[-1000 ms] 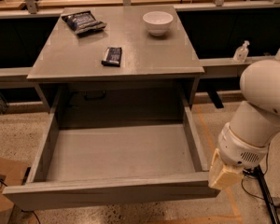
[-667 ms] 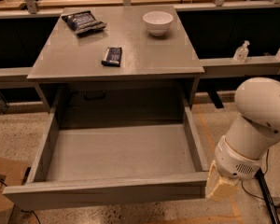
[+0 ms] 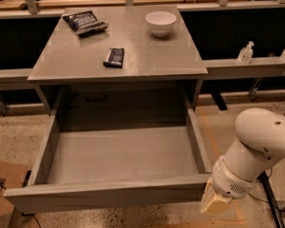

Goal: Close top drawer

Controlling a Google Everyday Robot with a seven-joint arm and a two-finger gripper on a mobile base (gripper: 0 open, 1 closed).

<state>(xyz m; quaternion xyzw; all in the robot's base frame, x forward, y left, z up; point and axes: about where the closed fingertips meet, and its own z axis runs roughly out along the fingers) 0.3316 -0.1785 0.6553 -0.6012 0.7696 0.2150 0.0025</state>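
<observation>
We have only one camera view. The top drawer (image 3: 118, 194) is pulled all the way out from under the grey surface (image 3: 147, 56), and it is empty inside. It has not moved at all in the last second.

What has changed is the arm. The hand (image 3: 213, 204) has slid down and a little to the left. Now it sits low, just beside the right end of the drawer's front panel. We cannot tell if it touches the panel yet. We also cannot tell if the hand is open or closed, because the big white arm covers most of it.

We think this means the push has not begun. The hand seems to be getting in front of the panel, so it can shove the drawer back in.

On the surface, a white bowl (image 3: 160, 23) sits near the back right corner. A snack bag (image 3: 84, 22) lies near the back left corner, and a small dark bar (image 3: 114, 57) lies near the middle.
</observation>
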